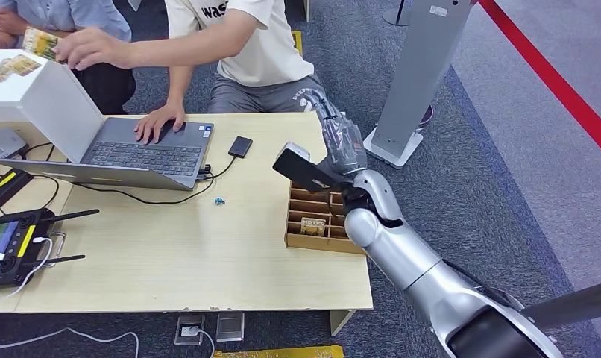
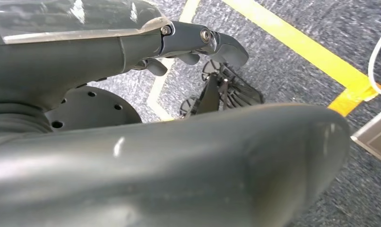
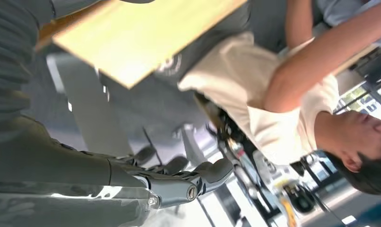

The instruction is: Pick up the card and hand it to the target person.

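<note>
At the upper left of the head view, a person's hand [image 1: 89, 46] holds the small printed card [image 1: 41, 42] above the white box [image 1: 44, 93], with more cards lying on the box's top. The person in the cream T-shirt [image 1: 245, 37] sits at the far edge of the light wooden table [image 1: 200, 253], the other hand resting on the grey laptop [image 1: 145, 149].

The robot's right hand [image 1: 342, 138] is raised at centre right of the frame, over the table's right edge and above the wooden compartment tray [image 1: 312, 242]; it holds nothing, and the right wrist view shows its fingers [image 3: 207, 172] apart and lightly curled. One card [image 1: 312, 226] stands in a near compartment of the tray.

The left hand [image 2: 193, 42] hangs over grey carpet with yellow tape lines, fingers open, holding nothing. Open carpet lies to the right of the table, up to a grey stand [image 1: 417, 82] and a red barrier belt [image 1: 558, 89].
</note>
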